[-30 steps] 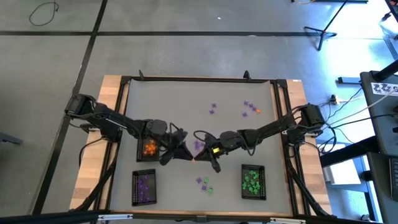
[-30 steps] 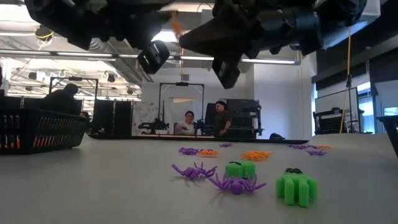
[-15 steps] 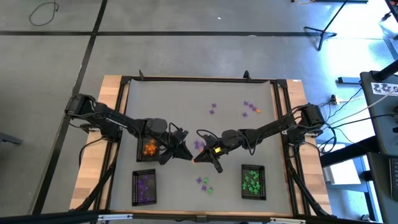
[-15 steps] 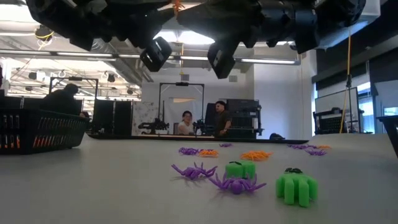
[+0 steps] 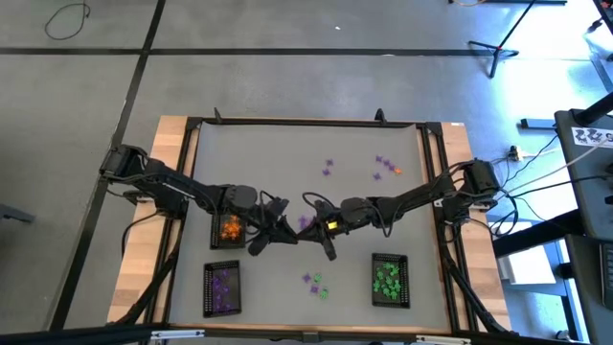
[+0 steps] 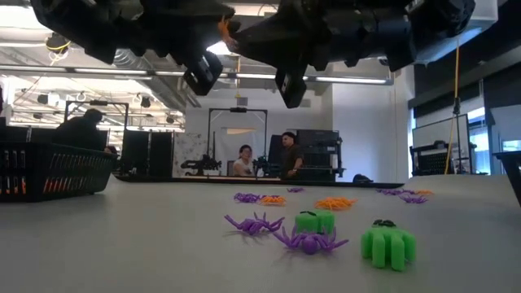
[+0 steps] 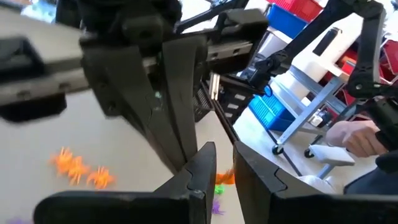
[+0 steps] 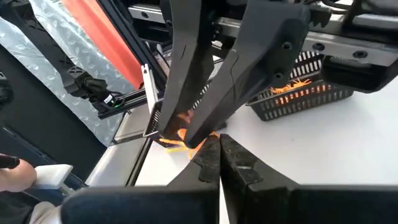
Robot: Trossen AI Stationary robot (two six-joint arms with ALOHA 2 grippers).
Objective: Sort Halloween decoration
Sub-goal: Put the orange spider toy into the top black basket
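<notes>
From above, tiny purple, green and orange trinkets point(image 5: 314, 281) dot the table point(image 5: 287, 153); three black mesh trays hold orange point(image 5: 229, 228), purple point(image 5: 222, 286) and green point(image 5: 388, 278) pieces. At table height, an orange trinket point(image 6: 225, 28) hangs between both grippers. Left gripper point(image 7: 225, 171) pinches an orange trinket, mostly hidden; right gripper point(image 8: 219, 149) is pressed together.

Illumination is bright and even in the high view; the grey matte counter point(image 5: 287, 163) shows only faint, soft shadows under both dark arms. A blown-out white patch occupies the upper right corner. In the low view, long ceiling strip lights point(image 6: 98, 72) backlight the arms, rendering them as near-black silhouettes. The room behind is mildly soft. Both wrist views show close dark parts blurred, with a cool blue cast on one side.
</notes>
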